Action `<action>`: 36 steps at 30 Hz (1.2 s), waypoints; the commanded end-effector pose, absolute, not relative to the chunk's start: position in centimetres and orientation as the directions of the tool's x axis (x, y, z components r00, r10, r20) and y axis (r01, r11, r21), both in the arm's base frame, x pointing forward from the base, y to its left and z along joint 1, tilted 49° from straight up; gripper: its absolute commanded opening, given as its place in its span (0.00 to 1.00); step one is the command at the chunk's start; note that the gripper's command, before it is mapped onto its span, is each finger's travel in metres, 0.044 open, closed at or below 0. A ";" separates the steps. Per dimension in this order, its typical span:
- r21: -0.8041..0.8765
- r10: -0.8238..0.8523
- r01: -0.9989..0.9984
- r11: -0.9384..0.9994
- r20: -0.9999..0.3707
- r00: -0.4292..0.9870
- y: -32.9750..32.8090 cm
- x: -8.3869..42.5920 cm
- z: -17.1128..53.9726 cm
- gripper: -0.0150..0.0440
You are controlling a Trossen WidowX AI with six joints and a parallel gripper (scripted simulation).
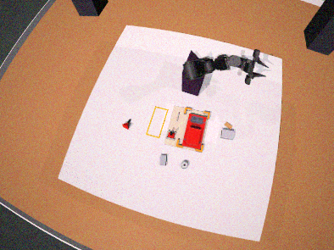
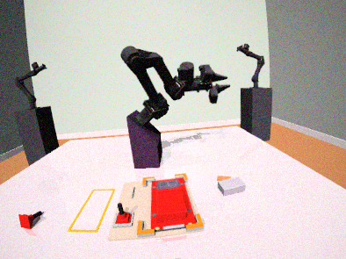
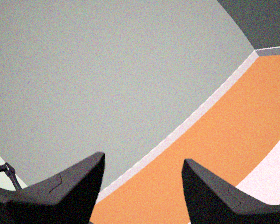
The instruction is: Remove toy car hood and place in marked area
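Observation:
The toy car is red, with a dark grey window panel near its far end in the exterior view. It lies between orange corner brackets on a beige board. Its hood appears to be the red panel on the car's nearer part; its exact edges are hard to tell. The marked area is a yellow outline on the white table, left of the board, with nothing inside. My gripper is open and empty, high above the table's far right part, well away from the car.
A red joystick-like piece stands on the board. Another red piece lies left of the outline. A grey block and an orange piece lie right of the board. My arm's purple pedestal stands behind it.

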State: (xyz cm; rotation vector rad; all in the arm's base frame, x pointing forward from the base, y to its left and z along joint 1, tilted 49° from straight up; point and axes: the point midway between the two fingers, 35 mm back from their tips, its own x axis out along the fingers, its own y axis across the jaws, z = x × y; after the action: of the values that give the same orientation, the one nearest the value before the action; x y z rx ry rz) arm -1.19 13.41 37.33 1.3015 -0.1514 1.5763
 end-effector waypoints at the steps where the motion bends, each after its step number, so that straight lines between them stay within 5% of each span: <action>1: 0.479 0.615 -0.754 -0.450 0.778 0.127 13.5 -1.2 37.3 0.67; 9: 0.350 0.710 -0.902 -0.251 0.700 0.074 17.8 -2.2 37.5 1.00; 22: 0.117 0.921 -0.986 0.122 0.357 0.156 27.6 2.7 33.6 1.00; 36: 0.021 0.919 -0.923 0.385 -0.106 0.381 31.2 15.6 26.0 1.00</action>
State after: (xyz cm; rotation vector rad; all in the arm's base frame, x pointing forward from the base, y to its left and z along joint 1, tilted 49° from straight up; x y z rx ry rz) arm 12.16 31.11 28.18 0.0328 0.0001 1.2282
